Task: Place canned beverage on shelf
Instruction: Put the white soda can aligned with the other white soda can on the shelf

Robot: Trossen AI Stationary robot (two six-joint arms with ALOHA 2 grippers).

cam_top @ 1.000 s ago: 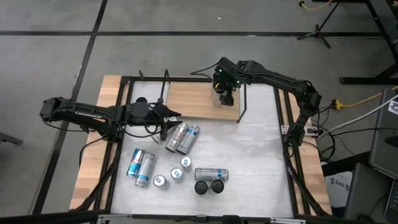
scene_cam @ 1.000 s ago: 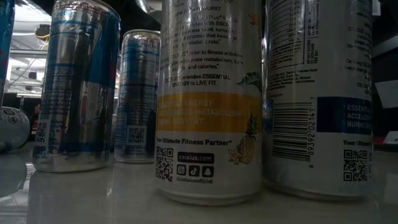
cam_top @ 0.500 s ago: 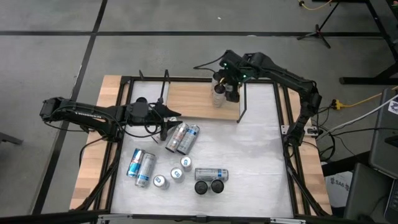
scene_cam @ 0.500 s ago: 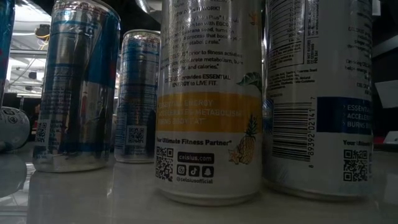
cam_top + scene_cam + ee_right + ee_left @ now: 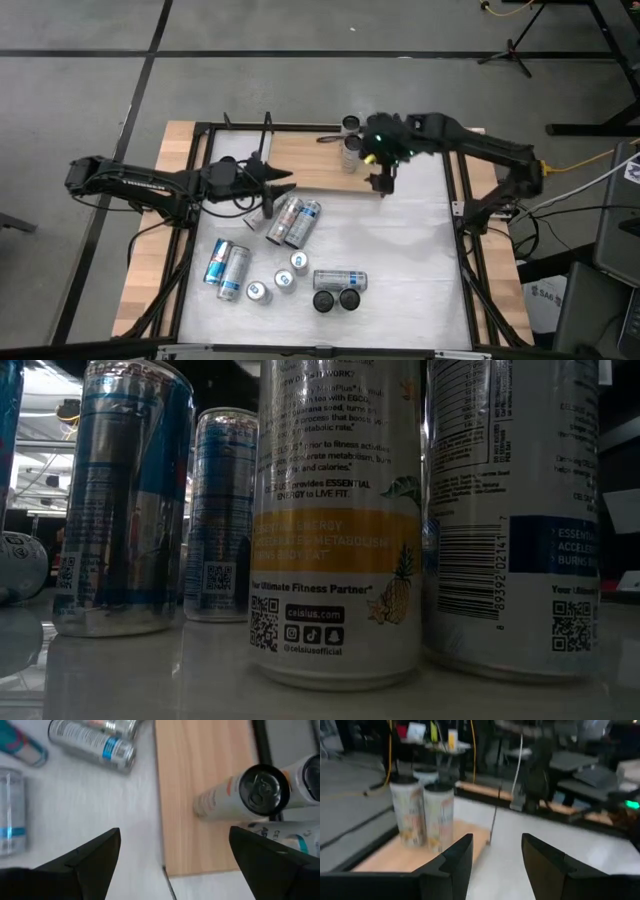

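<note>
Right gripper (image 5: 381, 176) is hanging over the shelf (image 5: 300, 160) edge with its fingers spread wide, holding nothing. Just beside it, three cans (image 5: 350, 150) are standing upright on the wooden shelf board. Left gripper (image 5: 268, 190) is waiting partly open and empty, near the lying cans (image 5: 292, 222) on the white table (image 5: 410, 260).

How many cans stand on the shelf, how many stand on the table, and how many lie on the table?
Cans standing on the shelf: 3
Cans standing on the table: 6
Cans lying on the table: 6
Total: 15
</note>
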